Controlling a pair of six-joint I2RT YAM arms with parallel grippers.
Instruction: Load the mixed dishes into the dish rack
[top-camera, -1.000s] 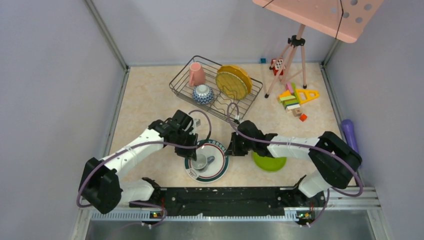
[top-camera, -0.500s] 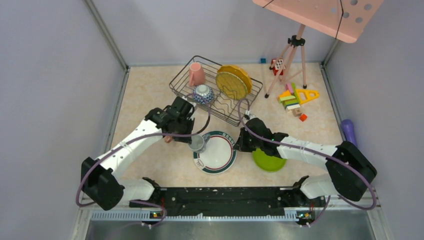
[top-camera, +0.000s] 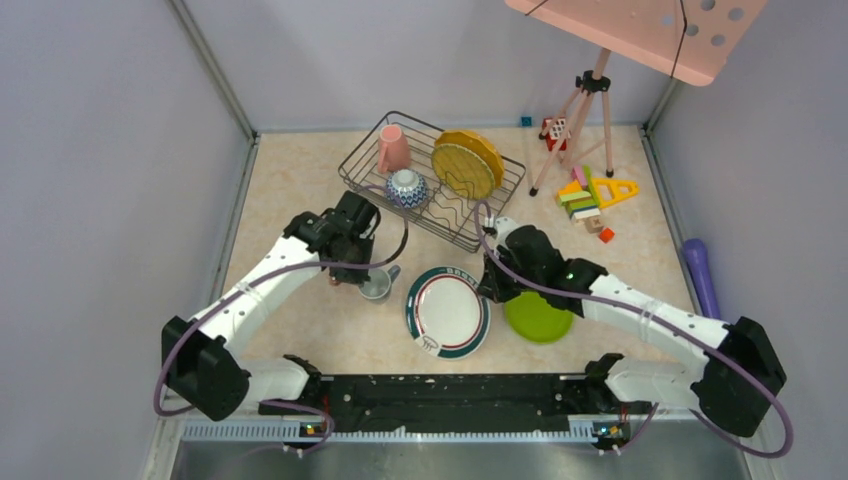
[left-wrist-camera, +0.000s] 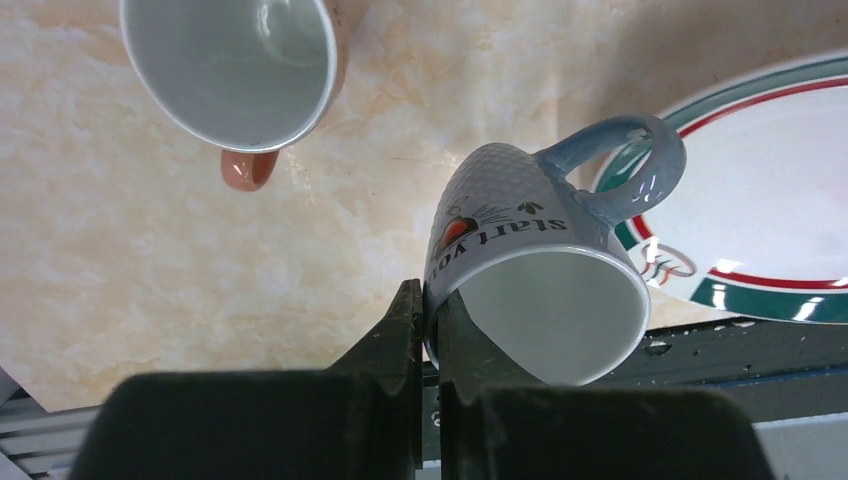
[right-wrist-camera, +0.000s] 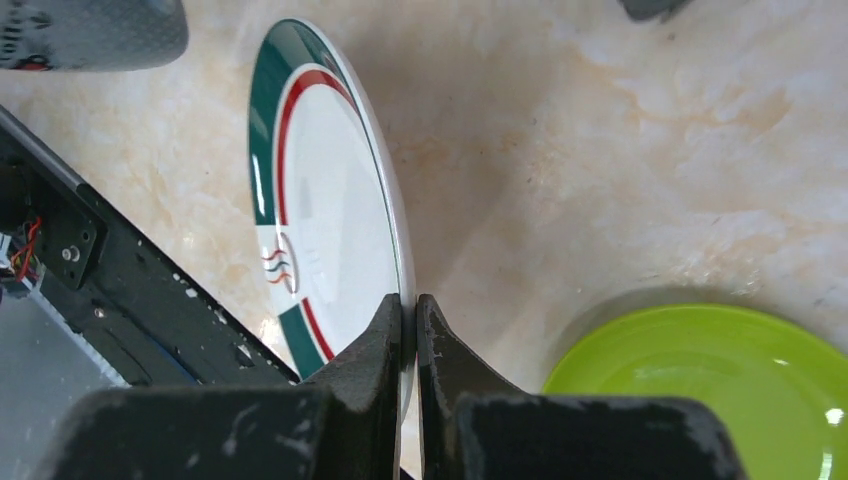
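Observation:
My left gripper is shut on the rim of a grey-white mug with printed lettering and holds it above the table. My right gripper is shut on the rim of the green-rimmed white plate, which is tilted up off the table. The lime green plate lies just right of it. The dish rack at the back holds a pink mug, the blue-white bowl and yellow plates.
A second cup, white inside and pinkish-brown outside, stands on the table under my left wrist. Toy blocks and a tripod are at the back right. A purple object lies by the right wall.
My left gripper lifted the grey-white mug off the green-rimmed plate and carried it back and left. My right gripper moved the plate to the right and tilted it up.

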